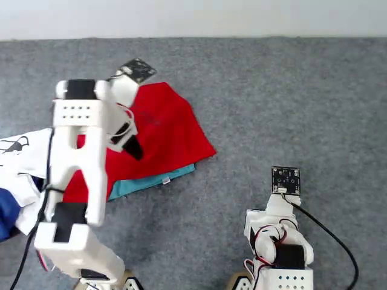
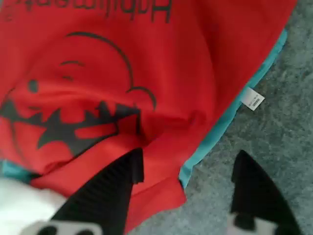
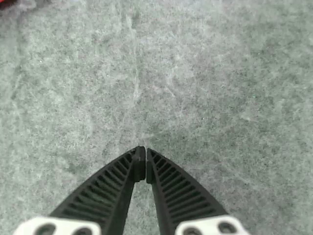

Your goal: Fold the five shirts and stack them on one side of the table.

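Red shirt (image 2: 195, 73) black-printed; teal shirt (image 1: 145, 183) white-tagged; left jaws open, right jaws closed.

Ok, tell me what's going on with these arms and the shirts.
The left arm is out over the shirts, and the left tool is open above the edge of the red shirt, which lies on a teal shirt. A white shirt and a blue garment lie bunched at the left edge of the table in the high view. The right tool is shut over bare grey table, near its arm's base.
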`<state>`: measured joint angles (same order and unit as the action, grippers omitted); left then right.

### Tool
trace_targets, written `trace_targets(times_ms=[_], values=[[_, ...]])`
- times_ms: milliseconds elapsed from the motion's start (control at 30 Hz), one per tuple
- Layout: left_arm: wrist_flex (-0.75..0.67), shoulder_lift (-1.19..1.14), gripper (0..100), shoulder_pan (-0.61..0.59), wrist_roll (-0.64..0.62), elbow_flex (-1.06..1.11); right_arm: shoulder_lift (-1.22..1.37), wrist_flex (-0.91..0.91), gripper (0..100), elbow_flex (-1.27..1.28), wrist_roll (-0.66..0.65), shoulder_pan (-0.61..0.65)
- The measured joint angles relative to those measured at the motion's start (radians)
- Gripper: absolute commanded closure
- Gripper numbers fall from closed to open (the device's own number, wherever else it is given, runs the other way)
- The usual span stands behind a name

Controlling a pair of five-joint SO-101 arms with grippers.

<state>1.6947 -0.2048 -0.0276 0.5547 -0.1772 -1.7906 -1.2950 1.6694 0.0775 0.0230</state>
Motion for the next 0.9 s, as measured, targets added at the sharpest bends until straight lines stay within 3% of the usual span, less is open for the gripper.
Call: trace_targets(times_ms=[133, 367, 600, 900], values=[[-0.032, -0.133, 76, 0.002, -0.005, 0.0, 0.0, 0.0, 98.4, 0.0, 0.0, 0.0], [-0.092, -0.258, 98, 0.008, -0.005, 0.002, 0.0, 0.0, 98.4, 0.0, 0.0, 0.0], [-0.114, -0.273, 99, 0.031, -0.005, -0.009, 0.0, 0.0, 98.4, 0.0, 0.0, 0.0], [-0.117, -0.06, 99, 0.115, -0.005, -0.164, 0.0, 0.0, 98.4, 0.0, 0.0, 0.0]])
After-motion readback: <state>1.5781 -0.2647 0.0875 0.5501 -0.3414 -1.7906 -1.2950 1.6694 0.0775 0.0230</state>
